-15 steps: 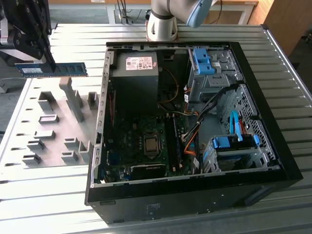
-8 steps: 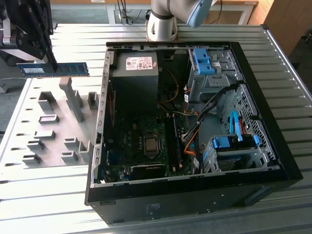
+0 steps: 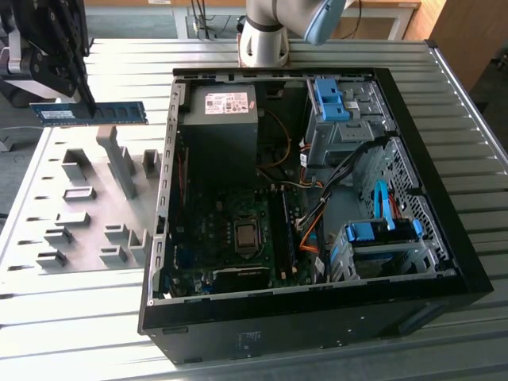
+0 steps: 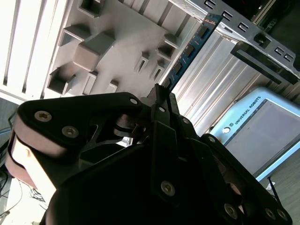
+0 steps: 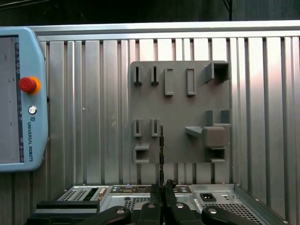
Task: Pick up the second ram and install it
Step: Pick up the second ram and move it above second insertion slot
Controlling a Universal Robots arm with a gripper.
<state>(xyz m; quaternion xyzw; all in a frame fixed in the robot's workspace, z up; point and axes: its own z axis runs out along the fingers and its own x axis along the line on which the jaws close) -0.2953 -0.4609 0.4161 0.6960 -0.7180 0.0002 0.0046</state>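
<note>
The second ram (image 3: 111,113), a long blue stick with a white label, hangs level in the air above the grey fixture plate (image 3: 48,171) at the exterior view's left. My black gripper (image 3: 86,105) is shut on it near its middle, coming down from above. In both wrist views the ram appears edge-on: a thin blue strip (image 4: 191,48) running out from between the fingertips (image 4: 165,99), and a dark thin line (image 5: 161,152) rising from my gripper (image 5: 162,188) over the plate (image 5: 180,105). The green motherboard (image 3: 214,230) with its long black slots (image 3: 282,230) lies inside the open computer case (image 3: 444,238).
The fixture plate carries several raised grey blocks and slots (image 3: 119,159). The arm's base (image 3: 266,36) stands behind the case. A power supply (image 3: 222,127), blue drive cages (image 3: 337,99) and cables crowd the case. A teach pendant (image 5: 21,98) lies on the ribbed metal table (image 3: 87,302).
</note>
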